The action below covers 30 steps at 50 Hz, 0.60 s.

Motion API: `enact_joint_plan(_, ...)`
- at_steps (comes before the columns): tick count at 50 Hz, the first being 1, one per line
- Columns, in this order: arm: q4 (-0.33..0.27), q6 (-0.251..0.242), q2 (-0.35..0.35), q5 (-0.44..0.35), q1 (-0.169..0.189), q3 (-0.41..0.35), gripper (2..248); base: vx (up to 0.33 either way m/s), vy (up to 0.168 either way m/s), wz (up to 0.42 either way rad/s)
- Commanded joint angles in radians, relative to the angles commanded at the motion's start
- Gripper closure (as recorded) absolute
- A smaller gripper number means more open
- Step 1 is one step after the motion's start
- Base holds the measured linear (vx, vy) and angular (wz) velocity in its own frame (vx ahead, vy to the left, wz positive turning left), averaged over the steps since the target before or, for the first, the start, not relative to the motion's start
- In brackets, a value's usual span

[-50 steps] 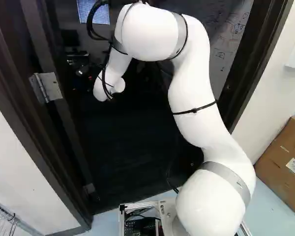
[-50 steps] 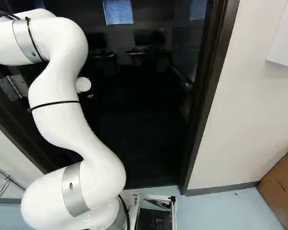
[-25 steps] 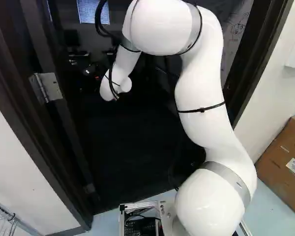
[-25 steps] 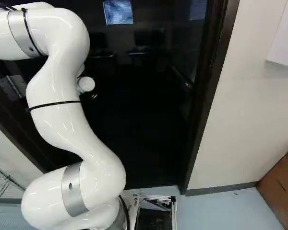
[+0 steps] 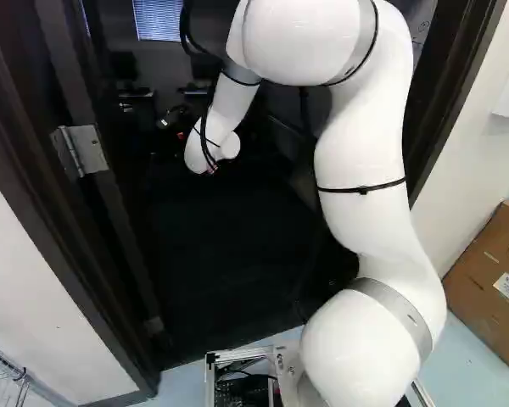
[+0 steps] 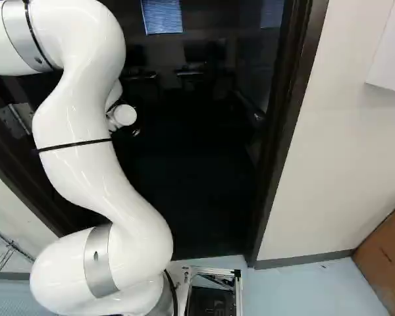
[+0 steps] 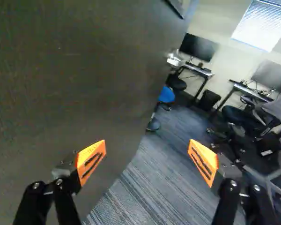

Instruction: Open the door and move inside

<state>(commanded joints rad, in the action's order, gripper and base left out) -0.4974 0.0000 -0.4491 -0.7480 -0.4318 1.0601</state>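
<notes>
From my spot, two base cameras look ahead and slightly down from behind the arm (image 5: 356,153), sharing the doorframe (image 6: 282,131); the wrist camera, close beside the door (image 7: 75,70), faces along the gripper (image 7: 147,144) into the room.

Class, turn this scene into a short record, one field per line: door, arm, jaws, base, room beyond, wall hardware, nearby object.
Door: open, dark
Arm: white, reaching into the doorway
Jaws: wide apart, holding nothing
Base: metal frame, outside the doorway
Room beyond: striped carpet, monitors, window with blinds
Hardware: metal hinge
Nearby object: cardboard box, by the wall
</notes>
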Motion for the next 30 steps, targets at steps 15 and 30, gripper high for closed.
enact_joint_plan(15,0.0,0.0,0.041,0.0,0.034,-0.051,3,0.0,0.0,0.0)
enact_joint_plan(30,0.021,0.0,0.081,0.0,0.068,-0.1,3,0.0,0.0,0.0)
